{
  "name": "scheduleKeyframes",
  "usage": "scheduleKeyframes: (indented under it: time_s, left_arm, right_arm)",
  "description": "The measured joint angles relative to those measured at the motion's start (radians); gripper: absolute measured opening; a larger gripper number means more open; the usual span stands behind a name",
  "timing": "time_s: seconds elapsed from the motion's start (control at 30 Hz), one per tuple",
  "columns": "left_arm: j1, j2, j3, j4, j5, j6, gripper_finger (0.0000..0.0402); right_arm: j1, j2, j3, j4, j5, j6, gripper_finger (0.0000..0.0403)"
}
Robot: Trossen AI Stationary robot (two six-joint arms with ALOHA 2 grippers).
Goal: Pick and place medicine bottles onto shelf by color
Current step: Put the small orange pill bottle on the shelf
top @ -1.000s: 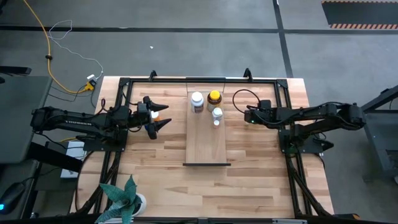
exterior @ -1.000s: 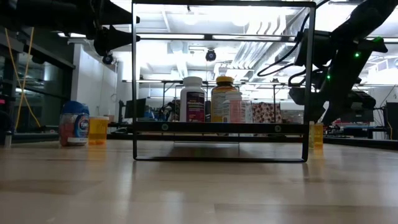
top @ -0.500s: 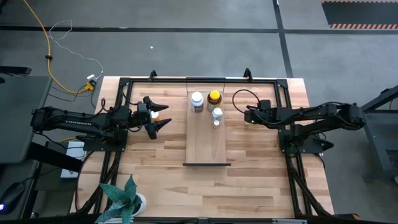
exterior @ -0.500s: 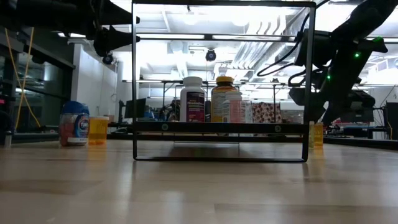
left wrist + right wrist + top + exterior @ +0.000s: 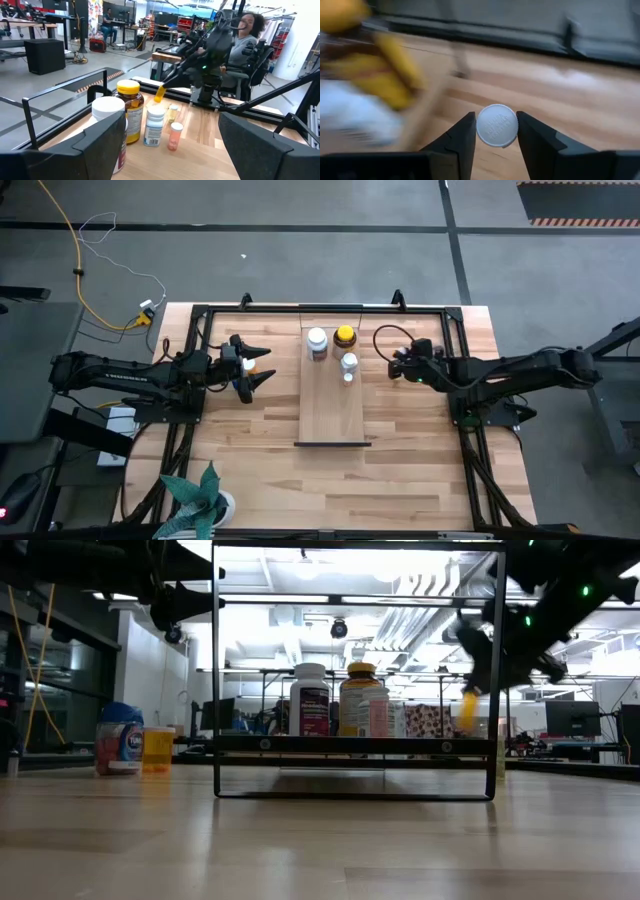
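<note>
The right gripper (image 5: 468, 690) holds a small orange bottle (image 5: 466, 712) clenched in its fingers, lifted above the worktop (image 5: 400, 450) at 3 o'clock of the shelf (image 5: 330, 405). The left gripper (image 5: 262, 367) waits at 9 o'clock, fingers spread.

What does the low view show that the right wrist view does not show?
Only the low view shows a blue-capped bottle and a small orange bottle standing on the table, beside the shelf frame. Only the right wrist view shows a round white cap between the dark fingers. Both show the right gripper shut on a small bottle lifted off the table.
</note>
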Motion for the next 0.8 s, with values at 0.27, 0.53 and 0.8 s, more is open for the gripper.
scheduleKeyframes:
  time_s: [0.27,0.53,0.8]
  left_arm:
    - [0.0,0.0,0.0,0.0,0.0,-0.001,0.031]
    - [0.0,0.0,0.0,0.001,0.0,-0.006,0.031]
    - [0.0,0.0,0.0,0.0,0.0,-0.007,0.031]
  right_arm:
    - [0.111,0.037,0.001,0.343,-0.23,-0.255,0.0124]
    - [0.129,0.202,0.128,0.23,-0.427,-0.298,0.0109]
    - [0.151,0.394,0.281,0.152,-0.457,-0.339,0.011]
